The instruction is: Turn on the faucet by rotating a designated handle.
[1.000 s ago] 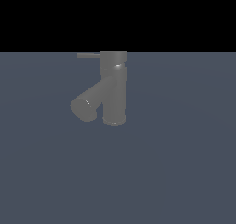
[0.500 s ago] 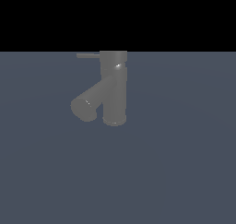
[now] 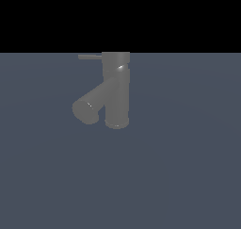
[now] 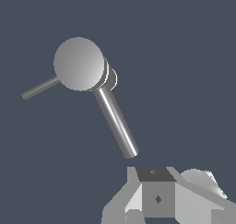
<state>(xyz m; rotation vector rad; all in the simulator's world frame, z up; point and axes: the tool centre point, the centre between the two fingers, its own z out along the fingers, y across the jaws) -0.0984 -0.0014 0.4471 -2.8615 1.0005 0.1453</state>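
The dull grey faucet (image 3: 116, 94) stands upright on the dark floor in the exterior view, its thick spout (image 3: 89, 105) slanting down toward that view's left. The thin handle (image 3: 89, 57) sticks out level from the top cap, also toward the left. No gripper shows in the exterior view. The wrist view looks down on the faucet's round cap (image 4: 78, 64), with the slim handle (image 4: 40, 88) on one side and the thick spout (image 4: 115, 121) reaching toward my gripper (image 4: 156, 193). Only part of the gripper shows at the picture's edge, apart from the faucet. Its jaws are not clear.
A flat, dark blue-grey floor (image 3: 179, 176) spreads around the faucet, under a black background.
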